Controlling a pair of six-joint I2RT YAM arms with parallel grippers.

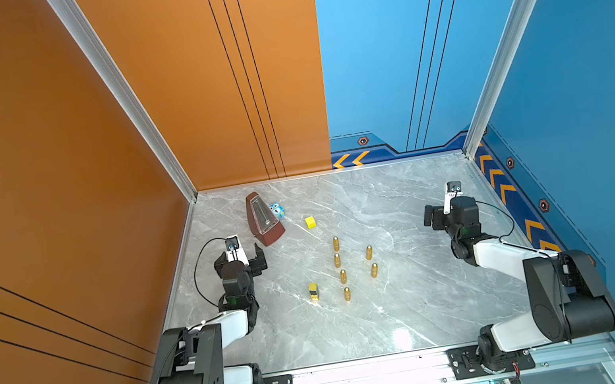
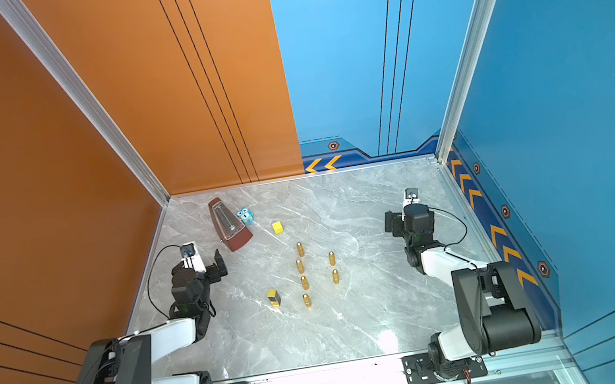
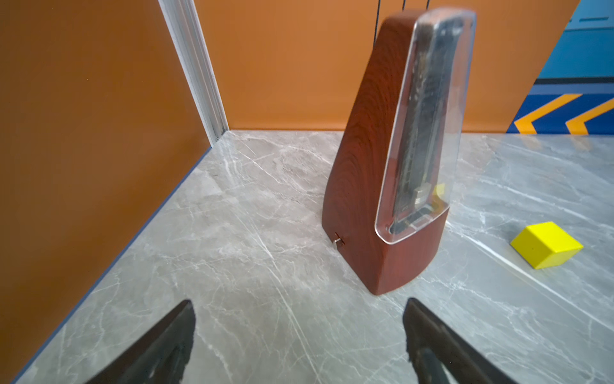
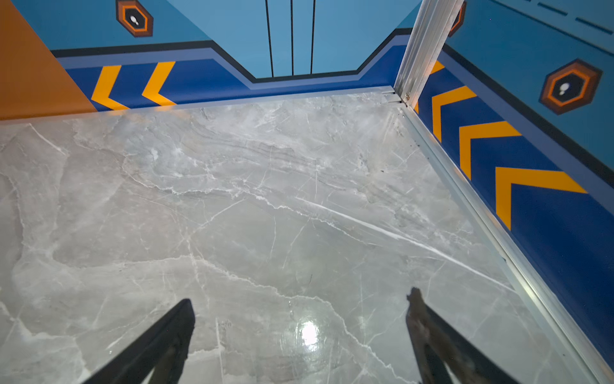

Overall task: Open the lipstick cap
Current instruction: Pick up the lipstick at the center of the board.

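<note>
The lipstick (image 1: 314, 292) stood upright near the middle of the tabletop (image 1: 420, 309), slightly toward its left and front edges. It was a short square tube, yellow-gold at top and base, with a black band between, and its cap was on.

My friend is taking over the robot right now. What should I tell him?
Left gripper: open, empty, beside the metronome.
Right gripper: open, empty, over bare table near the right wall.
Lipstick: a square gold-and-black tube stands mid-table and looks capped. Six gold bullet-shaped pieces stand next to it.
Done: nothing yet.
Left: grasp the lipstick, steady it, pull the cap off.
</note>
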